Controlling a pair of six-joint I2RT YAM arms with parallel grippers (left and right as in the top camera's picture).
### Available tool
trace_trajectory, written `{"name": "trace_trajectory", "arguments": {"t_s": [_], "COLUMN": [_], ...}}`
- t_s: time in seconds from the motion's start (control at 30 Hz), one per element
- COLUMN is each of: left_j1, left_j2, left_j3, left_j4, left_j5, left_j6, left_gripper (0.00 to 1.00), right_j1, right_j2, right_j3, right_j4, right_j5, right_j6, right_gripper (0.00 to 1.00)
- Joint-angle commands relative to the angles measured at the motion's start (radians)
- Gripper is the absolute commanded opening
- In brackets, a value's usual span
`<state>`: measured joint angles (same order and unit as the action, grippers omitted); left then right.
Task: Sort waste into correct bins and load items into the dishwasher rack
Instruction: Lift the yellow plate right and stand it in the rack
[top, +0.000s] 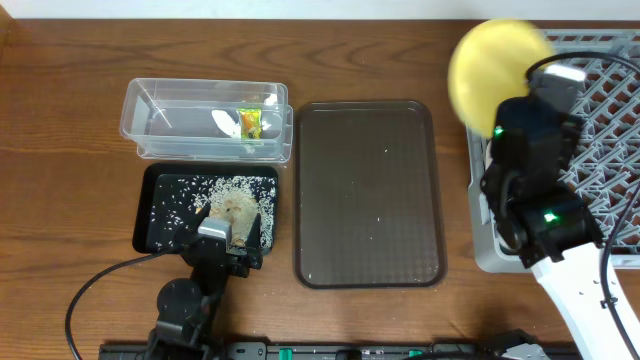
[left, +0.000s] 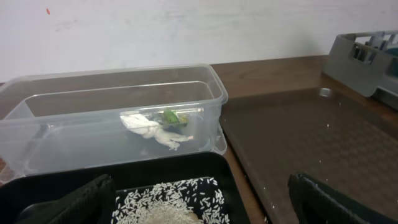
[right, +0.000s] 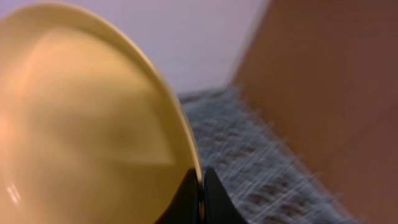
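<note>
A brown serving tray (top: 368, 190) lies between the rice-strewn (top: 190, 195) black tray (top: 158, 235) and the grey rack (top: 610, 110). The clear tub (top: 150, 100) holds a wrapper (left: 173, 116) and paper scraps (left: 155, 132). The yellow plate (top: 497, 68), blurred, tilts above the rack's corner, its rim clamped in the right pincer (right: 200, 186). The left pincer (left: 198, 193) hangs spread wide over the black tray.
</note>
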<state>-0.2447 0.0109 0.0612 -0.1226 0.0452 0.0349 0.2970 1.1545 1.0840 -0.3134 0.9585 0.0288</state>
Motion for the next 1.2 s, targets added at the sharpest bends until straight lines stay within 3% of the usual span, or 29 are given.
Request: {"name": "trace_trajectory", "arguments": {"t_s": [0.0,0.23,0.37,0.73,0.77,0.87,0.9,1.1,1.17], "left_j1": [0.004,0.004,0.004,0.004,0.004,0.004,0.004,0.004,0.004], "left_j2": [-0.007,-0.007,-0.007,-0.007,-0.007,-0.007,-0.007,-0.007,-0.007], "left_j3": [-0.027,-0.027,-0.027,-0.027,-0.027,-0.027,-0.027,-0.027,-0.027], "left_j4": [-0.01,-0.01,-0.01,-0.01,-0.01,-0.01,-0.01,-0.01,-0.01], "left_j5": [-0.016,-0.016,-0.016,-0.016,-0.016,-0.016,-0.016,-0.016,-0.016], "left_j6": [0.017,0.017,0.017,0.017,0.017,0.017,0.017,0.017,0.017], "left_gripper": [0.91,0.91,0.91,0.91,0.91,0.91,0.91,0.91,0.91], "right_j1": [-0.077,-0.286,-0.355,-0.357,-0.354,-0.332,-0.32,-0.207,-0.161], "right_j2": [0.019,0.122,0.196,0.359,0.363,0.357,0.351,0.252,0.189], "right_j3": [-0.001,-0.001,-0.002,-0.002,-0.002,-0.001,-0.001,-0.001,-0.001], "right_j4": [0.045,0.139,0.121,0.113,0.114,0.136,0.139,0.075,0.001], "right_j5": [0.226,0.162,0.103,-0.051,-0.05,-0.05,-0.05,-0.061,-0.159], "right_j6": [-0.201,-0.344,-0.356,-0.359,-0.359,-0.354,-0.35,-0.262,-0.209], "right_gripper": [0.01,0.01,0.01,0.01,0.09,0.81,0.97,0.99,0.99]}}
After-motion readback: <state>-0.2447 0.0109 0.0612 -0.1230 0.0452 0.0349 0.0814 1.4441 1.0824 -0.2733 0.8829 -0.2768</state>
